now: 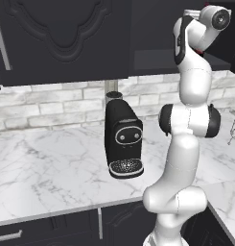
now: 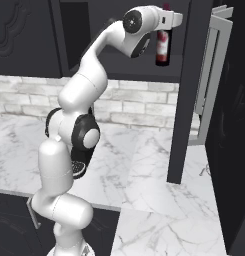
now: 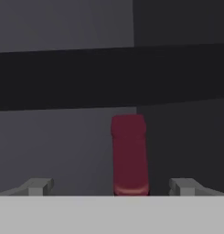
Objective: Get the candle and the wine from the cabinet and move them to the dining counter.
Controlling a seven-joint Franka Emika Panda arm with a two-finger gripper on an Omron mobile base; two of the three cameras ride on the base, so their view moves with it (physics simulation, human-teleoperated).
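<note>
Progress is early: neither item has left the black upper wall cabinet [image 2: 191, 75] with its carved-panel doors, and nothing has been carried anywhere. The small dark glass wine bottle [image 2: 163, 47] with its red-capped neck stands upright on the cabinet's shelf, its door swung open. The robot's two-finger gripper [image 3: 111, 186] is raised to shelf height, right at the bottle's neck. In the hand view the red cap [image 3: 128, 155] rises between the two fingertips [image 3: 38, 186], which stand wide apart and touch nothing, so the bottle is not yet gripped. No candle can be made out in the shelf's visible part. Below, a black pod coffee machine [image 1: 123, 141] sits on the white veined marble worktop [image 1: 47, 168] by the brick wall. Judging from this, closing on the bottle, lifting it out, carrying it to the dining counter, then fetching the candle all remain.
</note>
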